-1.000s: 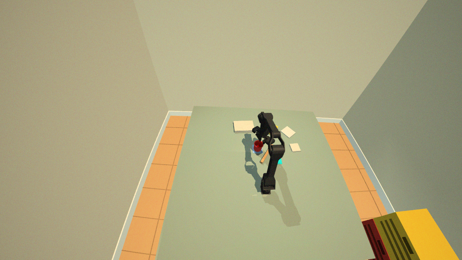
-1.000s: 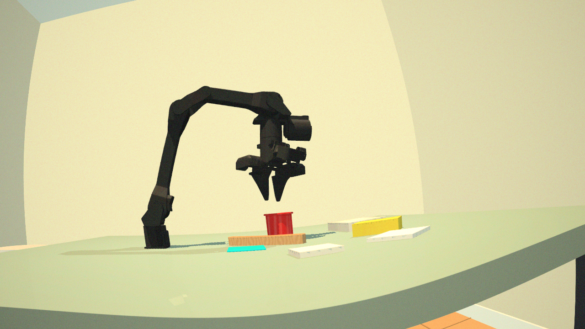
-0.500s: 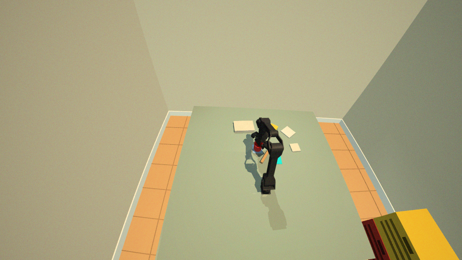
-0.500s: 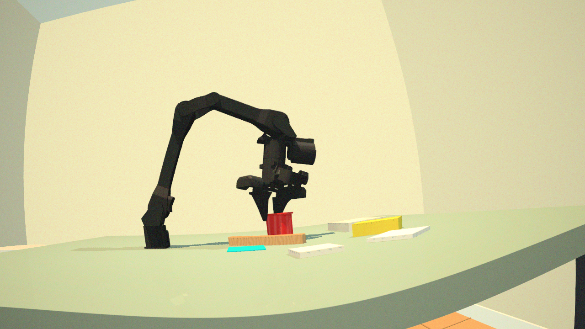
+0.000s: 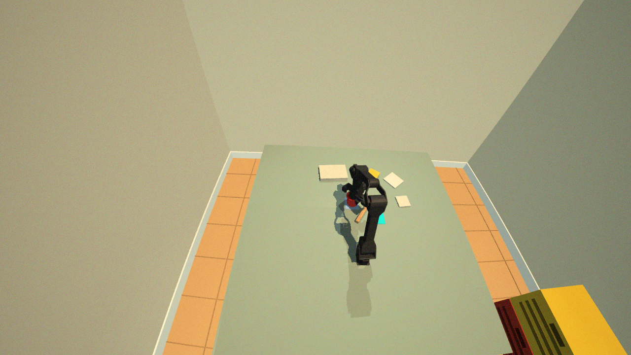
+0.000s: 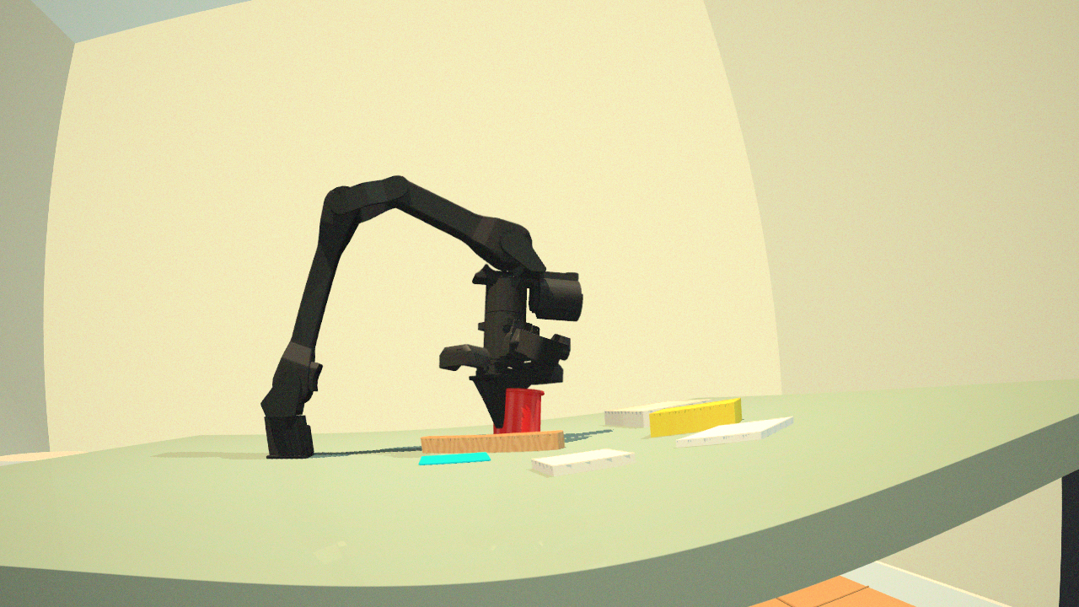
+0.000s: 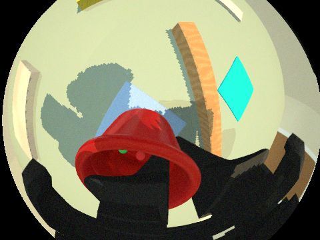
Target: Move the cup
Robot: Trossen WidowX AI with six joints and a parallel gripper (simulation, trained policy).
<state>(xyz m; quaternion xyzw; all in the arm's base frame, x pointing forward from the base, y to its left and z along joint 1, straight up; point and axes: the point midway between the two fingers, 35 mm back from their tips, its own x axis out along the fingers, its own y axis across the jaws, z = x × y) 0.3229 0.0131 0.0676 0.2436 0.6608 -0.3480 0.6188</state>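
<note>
Black end effector (image 5: 356,199) (image 6: 507,415) (image 7: 171,141) is nearly closed, pinching the wall of the round red plastic-looking cup (image 5: 351,200) (image 6: 523,411) (image 7: 138,128), one finger inside; the cup is at the flat pale-blue square pad (image 5: 356,207) (image 7: 111,115).

We see the black arm (image 5: 370,226) bent over the table (image 5: 286,265), partly hiding the red cup (image 5: 351,201).
</note>
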